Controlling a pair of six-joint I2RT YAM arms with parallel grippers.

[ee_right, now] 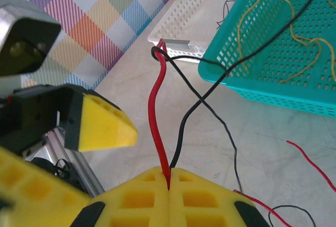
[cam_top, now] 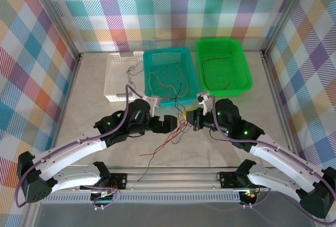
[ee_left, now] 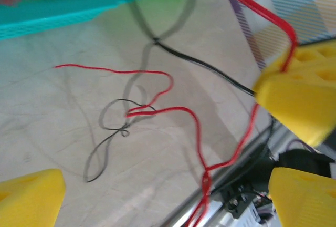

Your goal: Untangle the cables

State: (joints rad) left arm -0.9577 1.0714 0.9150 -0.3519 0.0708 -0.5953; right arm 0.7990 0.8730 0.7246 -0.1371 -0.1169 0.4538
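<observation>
Seen from above, the left gripper (cam_top: 176, 123) and the right gripper (cam_top: 190, 117) meet at mid-table, just in front of the teal basket (cam_top: 149, 59). The white basket (cam_top: 113, 74) stands to its left and the green basket (cam_top: 241, 64) to its right. Some of the cables (cam_top: 169, 138) lie loose on the table (cam_top: 84, 111) below the grippers, red and black strands trailing toward the near edge. Thin yellow wires (cam_top: 157, 74) rest inside the teal basket and one dark wire curls in the green one. From this height the left jaws look open and the right jaws closed.

The right wrist camera shows its own yellow fingers (ee_right: 131, 195) pressed together, pinching a red wire (ee_right: 155, 106) and a black wire (ee_right: 181, 132) that rise out of the seam. The black one crosses another black strand and runs up over the teal basket's rim. One finger of the left gripper sits just beside them on the left, apart from both wires.

The left wrist camera shows its fingers (ee_left: 29, 193) spread wide at the two lower corners, holding nothing. Between them, on the table, lies a small looped tangle of red and black wire. At the right edge the other gripper's yellow finger has the red and black wires running straight into it
</observation>
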